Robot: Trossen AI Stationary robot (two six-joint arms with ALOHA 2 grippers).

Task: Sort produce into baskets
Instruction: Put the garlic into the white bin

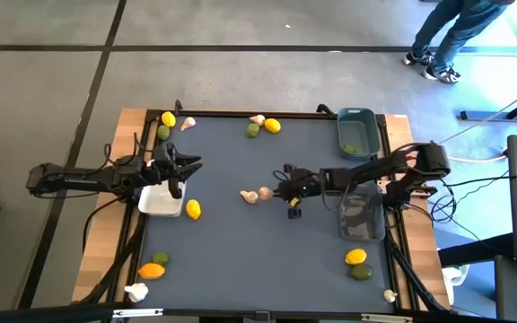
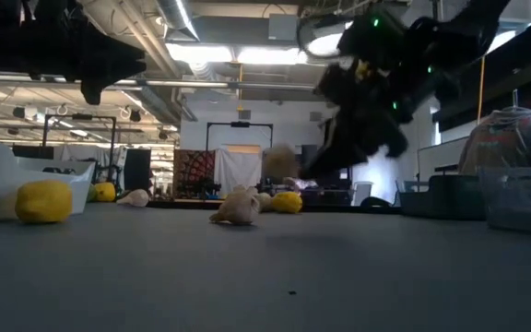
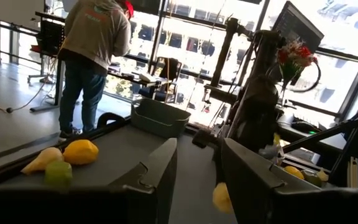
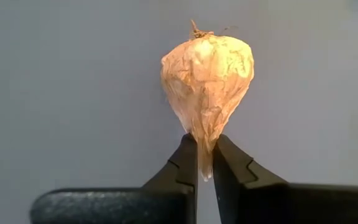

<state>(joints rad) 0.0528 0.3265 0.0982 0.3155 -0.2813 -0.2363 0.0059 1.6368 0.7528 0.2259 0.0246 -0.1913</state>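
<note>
Dark tabletop [image 1: 267,242], right pincer [image 4: 205,152] clamped on garlic bulb [image 4: 207,74] stem; left pincer [image 3: 197,171] parted, empty

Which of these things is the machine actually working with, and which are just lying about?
Part of the job:
- garlic bulb pinched in the right gripper
- lemons, limes, other garlic
- white basket, blue-grey basket, dark grey basket
- left gripper, above the white basket

Just around:
- cables
- person beyond the table

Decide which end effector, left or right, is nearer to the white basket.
Left. The left end effector hovers right at the white basket near the table's left edge; the right end effector, pinching a garlic bulb, is out at mid-table.
</note>
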